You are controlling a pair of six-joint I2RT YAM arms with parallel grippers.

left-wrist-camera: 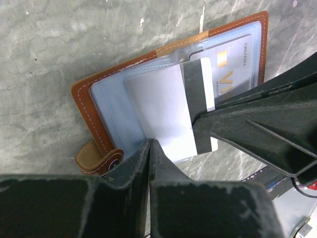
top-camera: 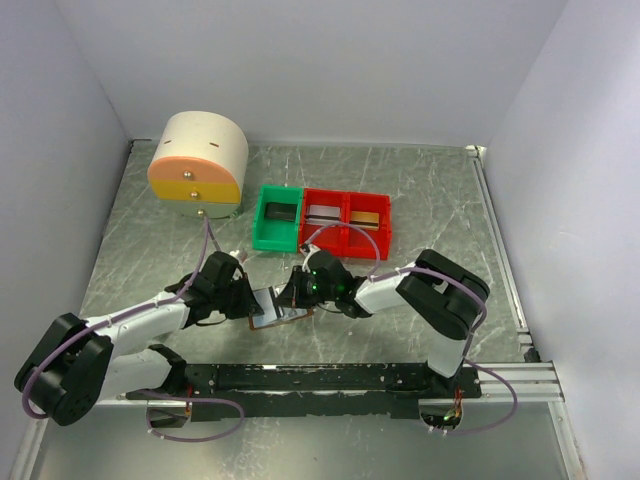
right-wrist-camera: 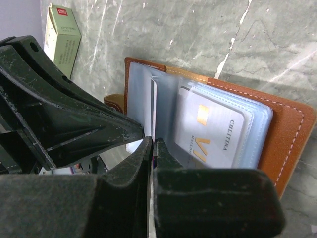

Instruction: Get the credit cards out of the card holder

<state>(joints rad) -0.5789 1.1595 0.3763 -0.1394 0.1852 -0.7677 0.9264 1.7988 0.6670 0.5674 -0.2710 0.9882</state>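
The card holder (top-camera: pixel 281 320) (left-wrist-camera: pixel 85 106) (right-wrist-camera: pixel 290 130) lies open on the table between both grippers, a brown bifold with pale-blue panels. A white card (left-wrist-camera: pixel 163 106) with a black stripe sticks halfway out of one sleeve. My right gripper (right-wrist-camera: pixel 153 142) (top-camera: pixel 297 294) (left-wrist-camera: pixel 199 122) is shut on it, and the card shows edge-on (right-wrist-camera: pixel 153 99) above the jaws. A second card (left-wrist-camera: pixel 229 63) (right-wrist-camera: pixel 212 130) with gold letters stays in its sleeve. My left gripper (left-wrist-camera: pixel 150 144) (top-camera: pixel 250 300) (right-wrist-camera: pixel 139 130) is shut at the near edge of the pale-blue panel, next to the brown tab (left-wrist-camera: pixel 93 159).
A green bin (top-camera: pixel 277 221) and a red double bin (top-camera: pixel 347 222) stand just behind the grippers. A round cream drawer unit (top-camera: pixel 198 158) sits at the back left. A small pale box (right-wrist-camera: pixel 62 35) lies beyond the holder. White walls enclose the table.
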